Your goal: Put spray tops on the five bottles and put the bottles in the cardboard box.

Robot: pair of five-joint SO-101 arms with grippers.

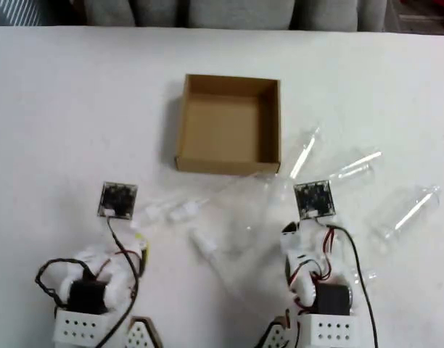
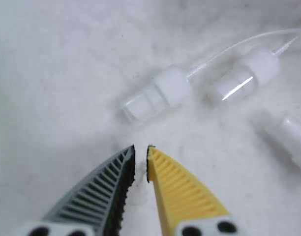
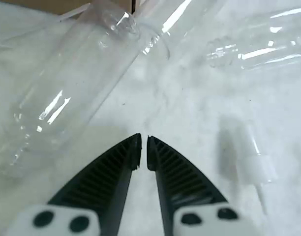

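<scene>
Left wrist view — left gripper [image 2: 140,153] clenched empty, right gripper [image 3: 144,143] likewise; the clear bottle [image 3: 76,83] beside it could roll if nudged.

Bottles [image 1: 405,212] lie right of and before the cardboard box [image 1: 222,165] (spray tops [image 1: 180,212] before its left corner).

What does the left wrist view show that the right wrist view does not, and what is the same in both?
Left wrist view: the left gripper, one finger grey and one yellow, closed over the table; two spray tops lying side by side, with thin tubes.
Right wrist view: the right gripper, both fingers black, closed; clear bottles lying on their sides; a corner of the cardboard box; a single spray top.
Both: the white table, a closed empty gripper, and loose tops not yet on bottles.
</scene>
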